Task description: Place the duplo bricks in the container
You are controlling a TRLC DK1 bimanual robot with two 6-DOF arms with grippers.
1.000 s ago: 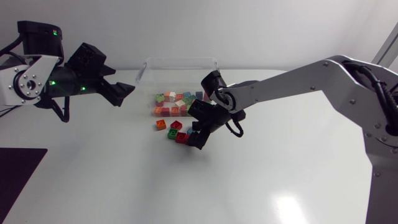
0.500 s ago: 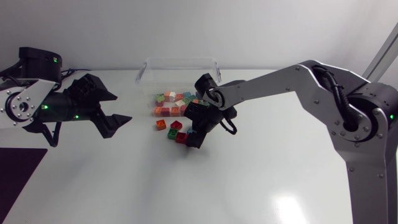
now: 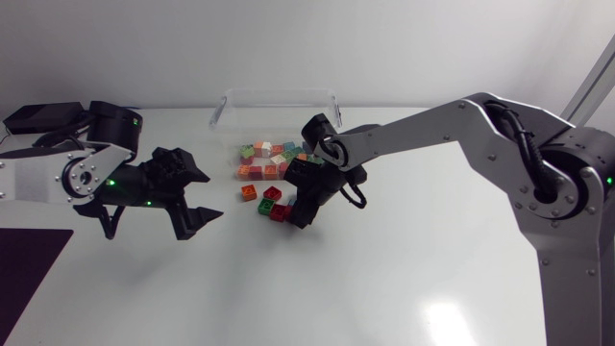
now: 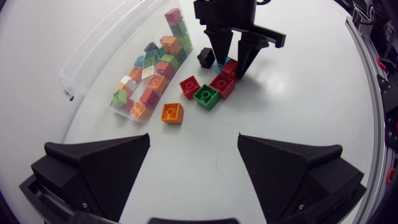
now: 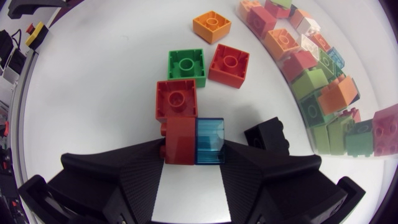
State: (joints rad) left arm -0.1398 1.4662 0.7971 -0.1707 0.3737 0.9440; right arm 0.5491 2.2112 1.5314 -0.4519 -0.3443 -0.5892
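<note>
Brick pair (image 5: 189, 134), clamped in right pincer (image 5: 193, 152), is best lifted straight, level; left pincer (image 4: 194, 142) is held wide, empty.

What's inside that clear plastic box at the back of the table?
The clear container holds a heap of duplo bricks: orange, green, red, white, blue and pink. They are piled together, so any bricks beneath the top ones are hidden.

Bright, even light, soft shadows; wrist views bulge toward their edges.
</note>
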